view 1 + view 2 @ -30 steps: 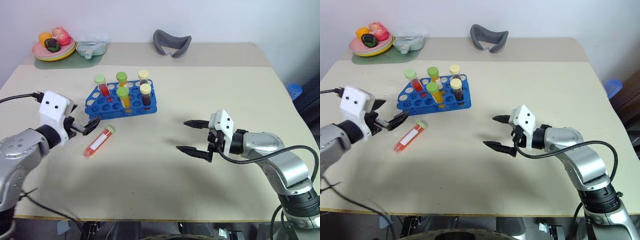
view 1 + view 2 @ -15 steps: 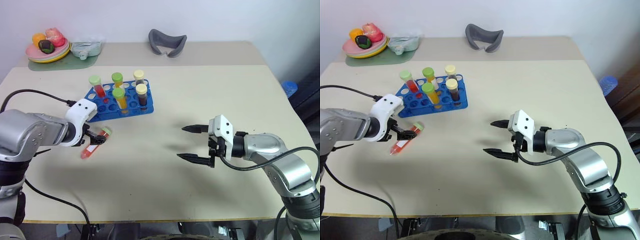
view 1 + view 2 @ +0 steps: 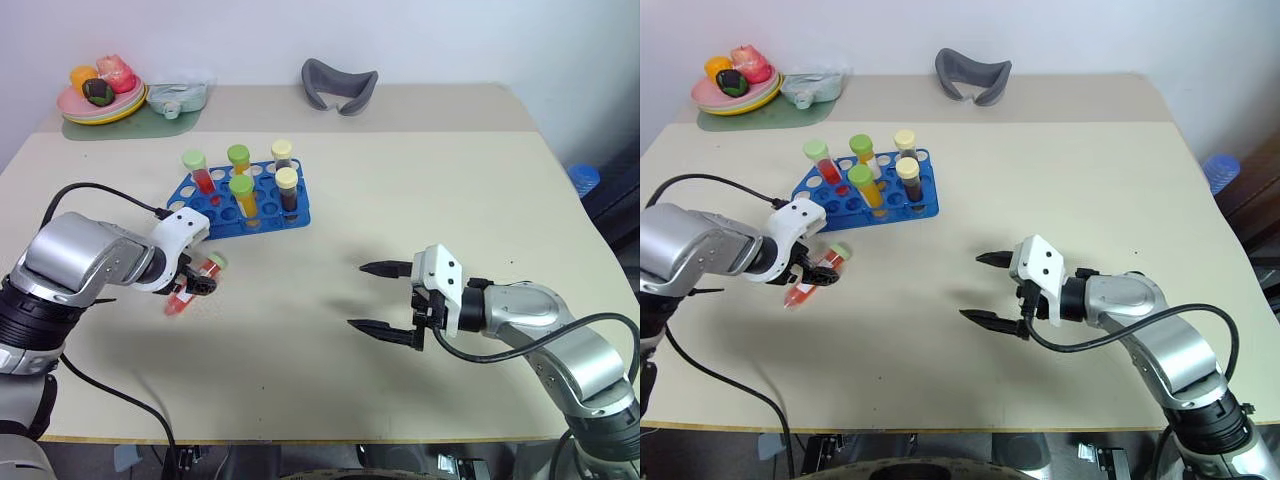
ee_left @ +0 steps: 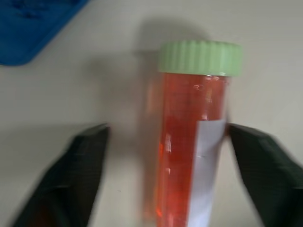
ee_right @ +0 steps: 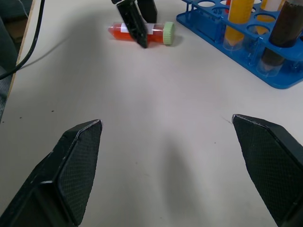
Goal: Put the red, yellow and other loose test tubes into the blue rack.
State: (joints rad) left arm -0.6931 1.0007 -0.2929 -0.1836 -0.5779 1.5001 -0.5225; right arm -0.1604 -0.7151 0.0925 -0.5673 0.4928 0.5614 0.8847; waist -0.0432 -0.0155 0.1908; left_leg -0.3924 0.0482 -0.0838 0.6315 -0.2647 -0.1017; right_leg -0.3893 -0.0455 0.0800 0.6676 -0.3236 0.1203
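On the tan table (image 3: 420, 200), the left gripper (image 3: 192, 283) sat half open around the loose red tube (image 3: 196, 281), needing a gentle middle squeeze before lifting to the blue rack (image 3: 245, 205).

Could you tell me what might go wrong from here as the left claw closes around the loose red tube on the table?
1. The red tube lies flat, and in the left wrist view one finger is close to it while the other stands well off, so the left claw may roll it aside.
2. It lies near the blue rack, so lifting it could knock the standing tubes.
3. The right claw hangs open, far off, and cannot steady anything.
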